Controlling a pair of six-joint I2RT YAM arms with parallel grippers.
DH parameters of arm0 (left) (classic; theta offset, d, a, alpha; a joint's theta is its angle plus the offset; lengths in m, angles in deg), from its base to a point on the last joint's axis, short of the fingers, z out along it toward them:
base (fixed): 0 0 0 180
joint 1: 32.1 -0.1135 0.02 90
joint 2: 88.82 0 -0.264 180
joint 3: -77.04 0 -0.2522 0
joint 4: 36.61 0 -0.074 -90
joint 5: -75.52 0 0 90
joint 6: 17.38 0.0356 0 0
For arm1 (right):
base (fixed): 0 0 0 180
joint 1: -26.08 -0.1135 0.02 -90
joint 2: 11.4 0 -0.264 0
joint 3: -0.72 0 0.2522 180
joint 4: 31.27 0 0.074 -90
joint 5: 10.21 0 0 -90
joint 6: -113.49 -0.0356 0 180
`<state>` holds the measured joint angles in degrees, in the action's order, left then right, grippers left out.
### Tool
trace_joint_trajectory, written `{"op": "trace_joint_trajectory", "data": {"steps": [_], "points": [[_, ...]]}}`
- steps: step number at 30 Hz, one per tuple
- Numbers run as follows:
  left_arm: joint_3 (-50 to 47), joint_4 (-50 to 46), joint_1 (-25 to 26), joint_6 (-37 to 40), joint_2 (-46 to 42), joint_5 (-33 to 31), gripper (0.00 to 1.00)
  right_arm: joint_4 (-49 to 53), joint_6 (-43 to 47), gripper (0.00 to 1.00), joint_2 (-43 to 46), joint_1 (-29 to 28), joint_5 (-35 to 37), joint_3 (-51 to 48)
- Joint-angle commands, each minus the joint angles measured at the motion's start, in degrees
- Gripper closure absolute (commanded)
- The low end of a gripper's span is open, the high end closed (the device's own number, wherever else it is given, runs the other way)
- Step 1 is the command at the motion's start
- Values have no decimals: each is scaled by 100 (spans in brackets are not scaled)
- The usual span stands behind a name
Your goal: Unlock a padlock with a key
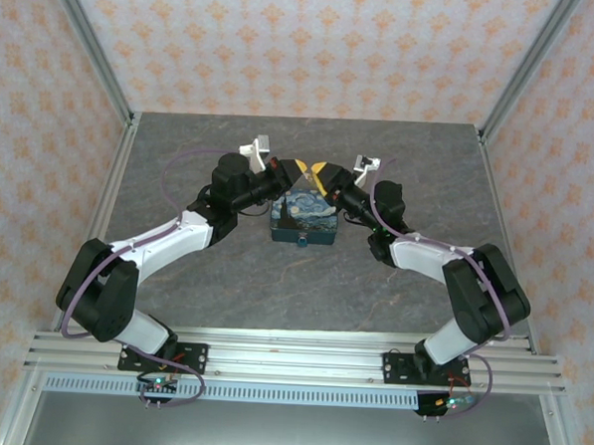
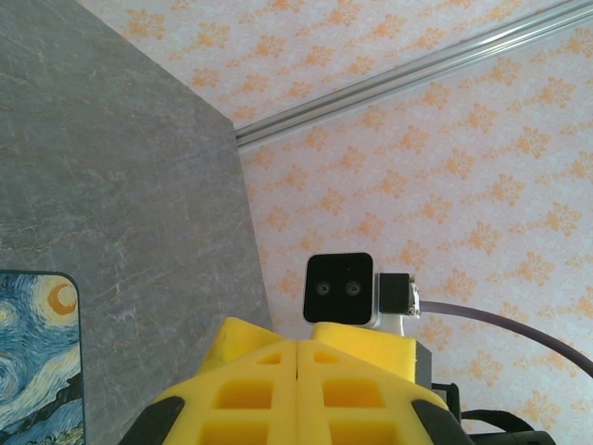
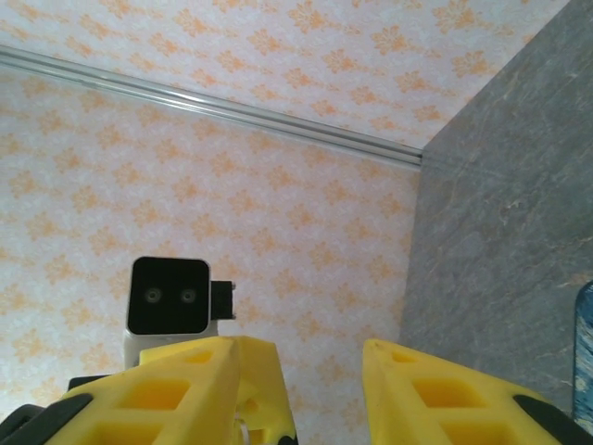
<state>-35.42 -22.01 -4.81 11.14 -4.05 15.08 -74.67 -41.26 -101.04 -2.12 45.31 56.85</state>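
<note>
Both grippers meet tip to tip above the dark-blue swirl-patterned box (image 1: 302,216). My left gripper (image 1: 298,169) (image 2: 297,357) is shut, its yellow fingers pressed flat together with nothing showing between them. My right gripper (image 1: 325,174) (image 3: 298,357) faces it and stands open. The left gripper's tip sits just inside the right gripper's gap, against one finger (image 3: 185,385). A small blue thing, seemingly the padlock (image 1: 303,241), hangs at the box's near edge. The key is hidden. A pale curved sliver under the left tip is too small to identify.
The box's corner (image 2: 37,357) lies below the left gripper. The grey stone-look table (image 1: 181,147) is walled by orange-patterned panels (image 1: 316,44) with metal posts at the corners. Each wrist camera (image 2: 339,289) (image 3: 168,295) faces the other.
</note>
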Motion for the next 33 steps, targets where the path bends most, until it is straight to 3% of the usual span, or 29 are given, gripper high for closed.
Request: {"op": "trace_joint_trajectory", "data": {"steps": [1,14,25,33], "points": [[-48,109,31,74,-159,-38,100,-614,-191,61,-11,-65,-6,184],[-49,129,31,62,-145,-73,100,-638,-187,63,-56,-251,79,73],[-26,100,38,63,-154,-100,100,-697,-202,72,-44,-260,134,-108],[-20,82,31,70,-145,-108,100,-844,-282,71,2,-256,170,-264]]}}
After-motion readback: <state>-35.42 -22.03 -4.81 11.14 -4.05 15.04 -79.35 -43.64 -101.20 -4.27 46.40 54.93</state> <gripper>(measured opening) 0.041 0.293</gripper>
